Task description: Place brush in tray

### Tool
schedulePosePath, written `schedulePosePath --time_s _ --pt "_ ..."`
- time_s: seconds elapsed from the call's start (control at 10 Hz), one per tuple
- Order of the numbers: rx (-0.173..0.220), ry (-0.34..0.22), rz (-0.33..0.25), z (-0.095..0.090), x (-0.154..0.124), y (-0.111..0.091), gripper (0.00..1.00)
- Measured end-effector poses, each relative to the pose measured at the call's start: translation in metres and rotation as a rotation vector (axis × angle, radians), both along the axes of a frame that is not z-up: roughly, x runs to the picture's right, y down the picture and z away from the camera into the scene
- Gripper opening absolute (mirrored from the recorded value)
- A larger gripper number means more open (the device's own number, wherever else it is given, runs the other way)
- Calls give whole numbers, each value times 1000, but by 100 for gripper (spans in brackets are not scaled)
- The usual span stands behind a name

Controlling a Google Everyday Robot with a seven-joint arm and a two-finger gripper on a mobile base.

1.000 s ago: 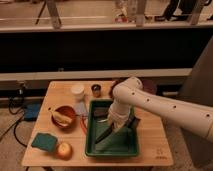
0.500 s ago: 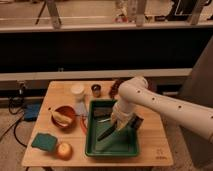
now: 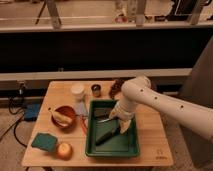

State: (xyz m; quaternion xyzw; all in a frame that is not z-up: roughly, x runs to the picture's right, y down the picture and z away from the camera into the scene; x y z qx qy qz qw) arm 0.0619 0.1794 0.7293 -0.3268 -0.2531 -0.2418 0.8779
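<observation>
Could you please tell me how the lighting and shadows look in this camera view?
Camera view: warm, dim light; the wooden table is brightest, the background band dark. The white arm's pincer hangs over the green rectangular plastic tray, shading the dark brush inside.

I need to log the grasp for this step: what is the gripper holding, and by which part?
Nothing. The gripper is above the green tray, near the upper end of the dark brush, but its jaws are open.
</observation>
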Motion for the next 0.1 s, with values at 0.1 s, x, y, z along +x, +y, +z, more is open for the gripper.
schedulePosePath --time_s 0.1 --pt "-2 1 9 1 3 -1 41"
